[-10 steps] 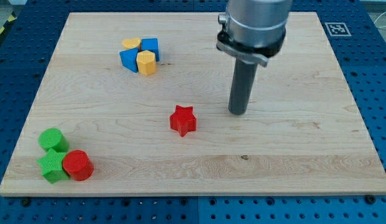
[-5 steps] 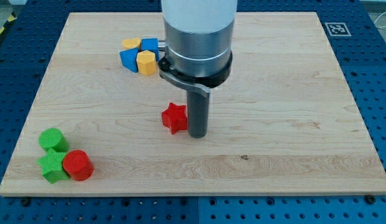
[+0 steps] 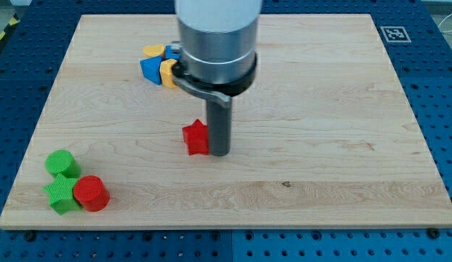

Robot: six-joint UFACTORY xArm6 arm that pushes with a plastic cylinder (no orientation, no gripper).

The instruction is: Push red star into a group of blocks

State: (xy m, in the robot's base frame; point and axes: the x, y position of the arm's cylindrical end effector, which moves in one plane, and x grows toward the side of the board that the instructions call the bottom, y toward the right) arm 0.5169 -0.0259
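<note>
Camera view: my tip [image 3: 219, 153] touches the red star [image 3: 196, 138] on its right side (there is no gripper, only the dark rod) near the middle of the wooden surface [image 3: 342, 145]. Toward the view's top — partly hidden by the arm — sit a yellow block [image 3: 153, 51], a blue block [image 3: 149, 68] and another yellow block [image 3: 167, 70]. At bottom left cluster a green cylinder [image 3: 61, 162], a green star [image 3: 60, 193] and a red cylinder [image 3: 91, 193].

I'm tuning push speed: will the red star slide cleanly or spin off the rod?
The red star looks rigid, low and flat-based, so it probably slides, not tips. My tip touches its right side; its points may let it rotate away.
</note>
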